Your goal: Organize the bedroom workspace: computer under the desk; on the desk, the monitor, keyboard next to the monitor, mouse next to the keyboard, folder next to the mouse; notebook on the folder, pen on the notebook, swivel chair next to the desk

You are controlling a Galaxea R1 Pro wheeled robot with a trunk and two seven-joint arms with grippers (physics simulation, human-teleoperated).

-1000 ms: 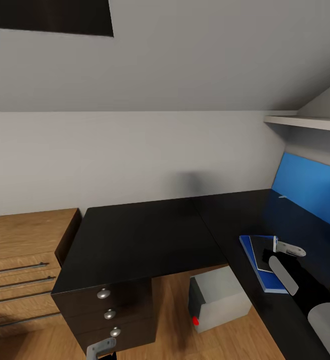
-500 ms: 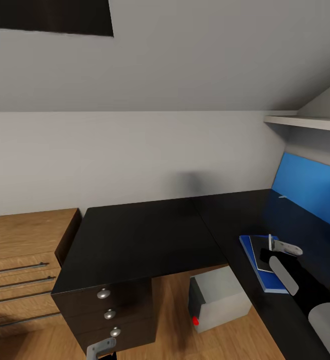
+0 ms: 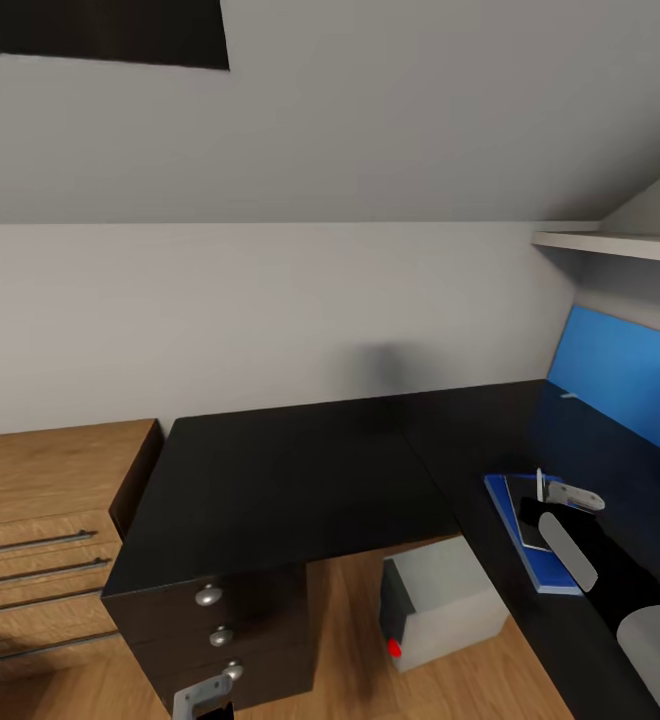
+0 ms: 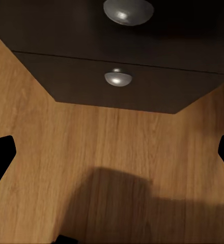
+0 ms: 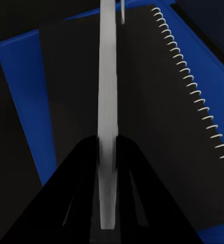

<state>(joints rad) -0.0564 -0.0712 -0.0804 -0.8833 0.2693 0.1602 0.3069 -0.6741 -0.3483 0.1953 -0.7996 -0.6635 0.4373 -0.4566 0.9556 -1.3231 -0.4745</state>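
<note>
Our right gripper (image 5: 108,152) is clamped on the pen (image 5: 107,91), directly above the notebook (image 5: 158,132) stacked on the folder (image 5: 25,96). We judge the pen light, stiff and slippery; mid-shaft suits it.

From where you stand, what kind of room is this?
Likely an attic room used as a home office: a sloped ceiling, a black-topped desk with a blue back panel, and a computer underneath.

Blue folder (image 5: 25,86), black notebook (image 5: 158,127)
</note>
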